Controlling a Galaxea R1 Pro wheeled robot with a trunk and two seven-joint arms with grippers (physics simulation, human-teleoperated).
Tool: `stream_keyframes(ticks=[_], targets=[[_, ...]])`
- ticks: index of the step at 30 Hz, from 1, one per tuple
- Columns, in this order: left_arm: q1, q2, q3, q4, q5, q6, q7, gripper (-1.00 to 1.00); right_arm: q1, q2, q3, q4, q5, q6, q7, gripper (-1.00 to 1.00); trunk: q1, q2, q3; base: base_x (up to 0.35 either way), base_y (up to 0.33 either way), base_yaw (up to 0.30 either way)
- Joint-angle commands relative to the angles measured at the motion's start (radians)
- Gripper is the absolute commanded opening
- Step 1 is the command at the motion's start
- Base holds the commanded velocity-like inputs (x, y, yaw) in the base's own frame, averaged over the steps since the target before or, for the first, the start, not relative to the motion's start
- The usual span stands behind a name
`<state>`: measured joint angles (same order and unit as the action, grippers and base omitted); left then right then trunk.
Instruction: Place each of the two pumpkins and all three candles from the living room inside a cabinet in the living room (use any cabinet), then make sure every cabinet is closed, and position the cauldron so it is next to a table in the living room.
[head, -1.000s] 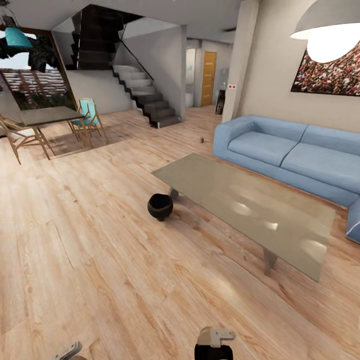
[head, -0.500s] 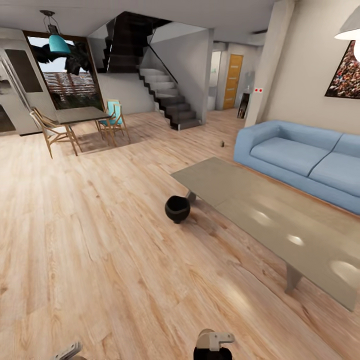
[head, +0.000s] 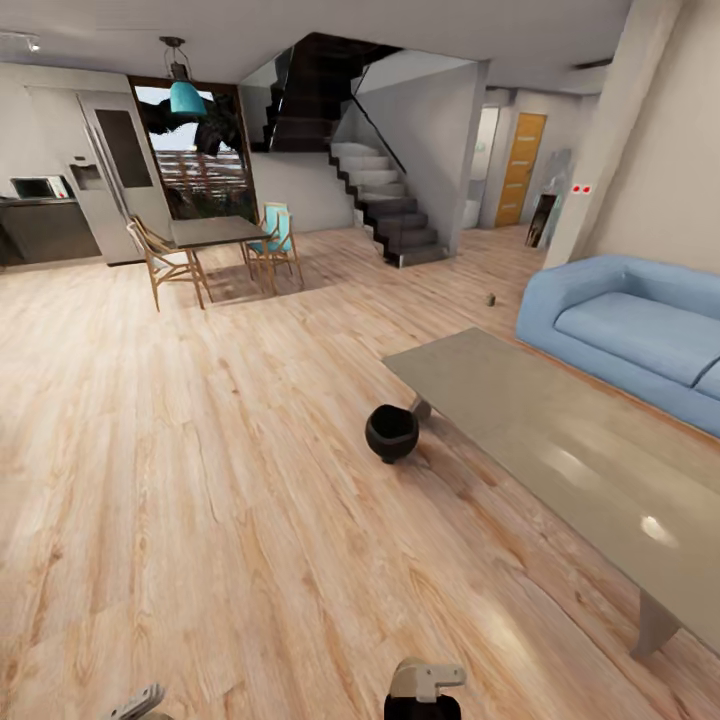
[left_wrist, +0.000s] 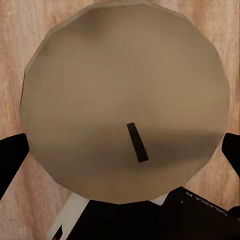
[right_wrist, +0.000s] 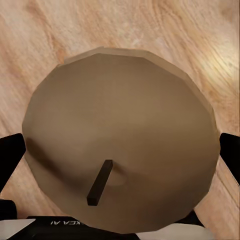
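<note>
A grey-brown candle (left_wrist: 125, 85) with a short dark wick sits between the dark fingers of my left gripper (left_wrist: 120, 157), which is shut on it. My right gripper (right_wrist: 120, 157) is likewise shut on a second candle (right_wrist: 120, 100), held above the wood floor. In the head view both grippers peek in at the bottom edge, left gripper (head: 140, 703) and right gripper (head: 425, 688). A third small candle (head: 490, 298) stands on the floor far ahead, near the sofa's end. The black cauldron (head: 391, 433) rests on the floor beside the near corner of the low grey table (head: 560, 440). Pumpkins and cabinet are out of view.
A blue sofa (head: 640, 335) lies behind the low table on the right. A dining table (head: 215, 232) with chairs stands far left, a staircase (head: 390, 205) beyond it, and a kitchen counter (head: 45, 225) at the far left. Wide wood floor stretches ahead and left.
The camera has turned left: table, sofa and cauldron have slid right in the picture and the kitchen corner has come into view. Both grippers still hold their candles.
</note>
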<state>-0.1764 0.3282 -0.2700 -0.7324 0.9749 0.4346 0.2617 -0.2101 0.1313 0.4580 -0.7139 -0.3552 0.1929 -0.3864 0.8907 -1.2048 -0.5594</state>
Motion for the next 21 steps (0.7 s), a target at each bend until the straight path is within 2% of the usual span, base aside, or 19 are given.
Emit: stream_keyframes(ticks=[1, 5, 13, 21], targets=[[0.000, 0.000, 0.000, 0.000, -0.001, 0.000, 0.001, -1.00, 0.000, 0.007, 0.000, 0.003, 0.002, 0.000, 0.000, -1.00, 0.000, 0.000, 0.001, 0.317, 0.000, 0.267], [0.000, 0.000, 0.000, 0.000, -0.002, 0.000, 0.001, -1.00, 0.000, 0.018, 0.004, 0.018, 0.003, 0.000, 0.000, -1.00, 0.000, 0.000, 0.004, 0.324, 0.000, 0.267], [0.000, 0.000, -0.001, 0.000, -0.002, -0.001, 0.001, -1.00, 0.000, 0.021, 0.005, 0.022, 0.004, 0.000, 0.000, -1.00, 0.000, 0.000, 0.011, 0.307, 0.000, 0.267], [0.000, 0.000, -0.001, 0.000, -0.002, 0.000, 0.001, -1.00, 0.000, 0.021, 0.006, 0.022, 0.004, 0.000, 0.000, -1.00, 0.000, 0.000, 0.018, 0.043, 0.000, 0.267]])
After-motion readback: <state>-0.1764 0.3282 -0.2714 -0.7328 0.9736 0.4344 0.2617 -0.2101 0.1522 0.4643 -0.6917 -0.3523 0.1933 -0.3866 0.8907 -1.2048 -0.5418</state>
